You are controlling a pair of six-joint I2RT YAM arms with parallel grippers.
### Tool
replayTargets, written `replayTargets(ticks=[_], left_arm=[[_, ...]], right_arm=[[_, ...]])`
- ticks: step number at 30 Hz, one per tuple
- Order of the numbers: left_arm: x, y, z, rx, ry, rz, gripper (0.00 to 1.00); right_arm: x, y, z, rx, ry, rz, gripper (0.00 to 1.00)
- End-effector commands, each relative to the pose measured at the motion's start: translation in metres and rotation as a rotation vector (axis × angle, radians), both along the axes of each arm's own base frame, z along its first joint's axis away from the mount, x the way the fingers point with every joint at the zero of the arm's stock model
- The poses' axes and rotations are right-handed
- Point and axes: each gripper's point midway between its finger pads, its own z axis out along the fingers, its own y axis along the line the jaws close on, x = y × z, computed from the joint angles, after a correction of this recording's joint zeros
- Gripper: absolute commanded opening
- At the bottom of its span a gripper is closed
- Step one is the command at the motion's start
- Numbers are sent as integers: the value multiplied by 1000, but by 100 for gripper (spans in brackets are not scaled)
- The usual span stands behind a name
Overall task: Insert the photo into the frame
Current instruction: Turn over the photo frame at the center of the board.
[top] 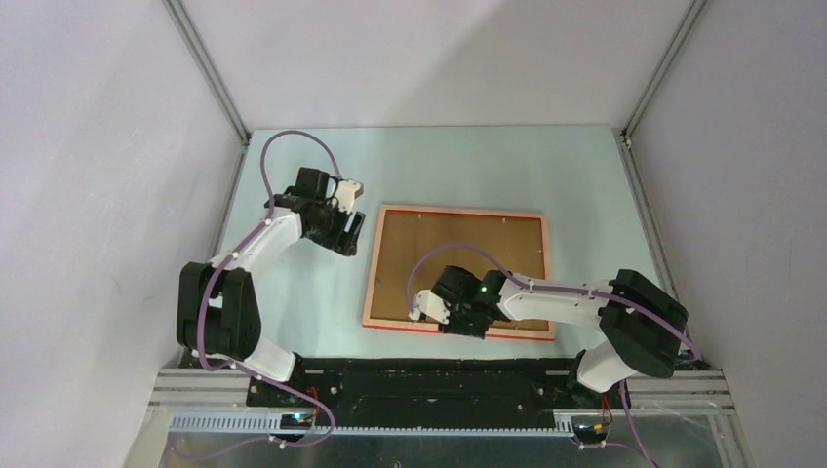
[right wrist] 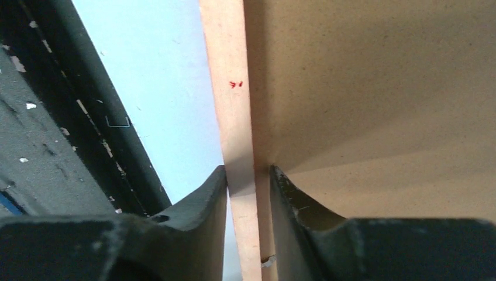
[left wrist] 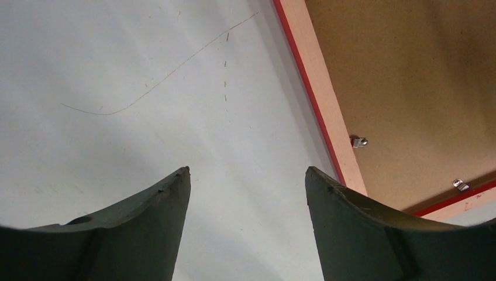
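On the surface (top: 585, 195), the frame (top: 458, 211) lay face down with the brown backing board (top: 458, 249) in it (no photo showed anywhere). The right end effector (right wrist: 248, 175) reached low over the near rail, one finger outside and one inside. I could not tell if it had pinched the rail. It should squeeze gently and lift straight, so the frame would not slide. The left end effector (left wrist: 247, 171) hung wide open beside the frame's left edge, touching nothing.

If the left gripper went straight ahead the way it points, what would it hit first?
Probably the table, just beside the frame. The left gripper is open, and nothing lies between it and the surface.
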Motion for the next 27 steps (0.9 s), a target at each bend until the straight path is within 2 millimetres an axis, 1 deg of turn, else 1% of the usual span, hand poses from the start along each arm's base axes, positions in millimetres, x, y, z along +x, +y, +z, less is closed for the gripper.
replayTargets(ticks=[1,2,3,4,5,6,7,8,9,10,13,14,17,18,19,20,21,22,23,24,27], left_arm=[[8,2,25,12,-93,-25,77],[8,2,28,13,-103,-33,77],[7,2,29,14,-108,-40,77],[6,1,34,10,-126,-56,78],[4,1,35,8,-130,-64,78],[3,-1,42,1,-154,-87,78],[1,-1,44,-2,-162,-98,78],[-1,-3,52,-8,-192,-123,78],[-4,-4,53,-13,-201,-136,78],[-6,-4,60,-11,-230,-154,79],[-13,-5,74,-2,-289,-196,80],[-17,-7,81,-1,-317,-211,82],[-26,-10,94,32,-377,-253,86],[-32,-14,100,35,-406,-276,85],[-34,-14,102,55,-425,-293,85],[-40,-19,109,57,-456,-319,85],[-45,-23,116,68,-493,-345,85],[-48,-25,118,71,-506,-358,86],[-52,-29,125,81,-538,-379,86],[-55,-31,127,84,-551,-391,87],[-67,-43,138,105,-612,-464,90]], right_arm=[[0,-2,-8,-9,10,-18,24],[0,-1,-7,-2,14,-15,21],[-1,-1,-5,-1,18,-16,16],[-2,0,-2,6,31,-16,13],[-1,0,0,12,40,-22,8],[-2,3,5,27,56,-21,6],[0,2,8,36,66,-31,2],[-1,5,15,55,84,-31,0],[2,9,21,80,96,-33,0],[1,8,26,83,105,-35,0],[5,13,42,121,114,-22,0],[5,12,46,122,117,-21,0],[8,17,60,160,143,-25,0],[7,15,63,161,160,-30,0],[9,18,69,185,173,-35,0],[8,17,71,185,188,-40,0],[11,20,78,206,194,-45,0],[12,17,80,206,205,-57,0],[14,20,87,224,209,-56,0],[15,17,89,223,217,-67,0],[20,19,104,263,242,-79,0]])
